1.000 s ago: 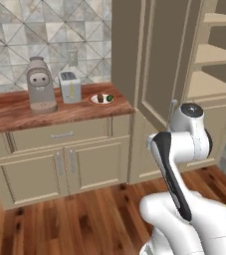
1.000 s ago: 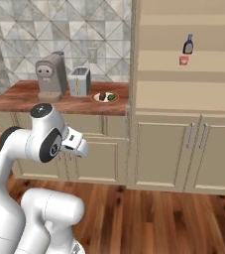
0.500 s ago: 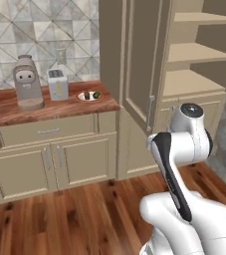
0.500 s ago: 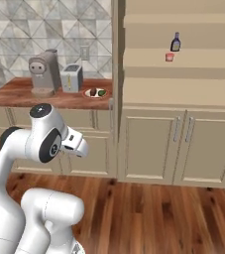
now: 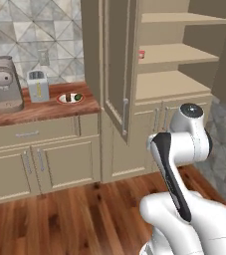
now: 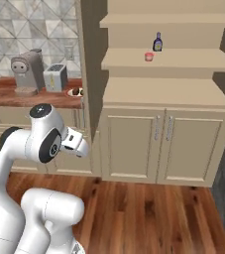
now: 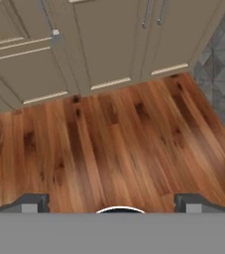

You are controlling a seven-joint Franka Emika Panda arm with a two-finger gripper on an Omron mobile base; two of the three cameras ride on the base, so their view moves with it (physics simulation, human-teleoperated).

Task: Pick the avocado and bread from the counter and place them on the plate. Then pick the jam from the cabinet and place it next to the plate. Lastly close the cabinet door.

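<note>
The gripper [image 7: 112, 201] is wide and empty, pointed at the floor, while the jam [image 6: 149, 56] sits on a cabinet [image 6: 166, 94] shelf just beside a dark bottle [image 6: 157, 42], so a careless reach could knock the bottle or grab it instead. The open door [image 5: 115, 69] juts out between counter [image 5: 35, 112] and shelves and could catch the arm. On the plate [image 5: 70, 98], beside a toaster [image 5: 38, 85] and coffee machine [image 5: 6, 83], lie a brown and a green lump, likely bread and avocado.

Surface [image 5: 40, 112] reddish wood grain, satin. Cabinet [image 6: 166, 94] matt beige painted wood, metal handles [image 6: 162, 128]. Floor [image 7: 114, 144] glossy wood planks. Backsplash [image 5: 15, 30] smooth grey tile. Plate [image 5: 62, 99] glossy.
</note>
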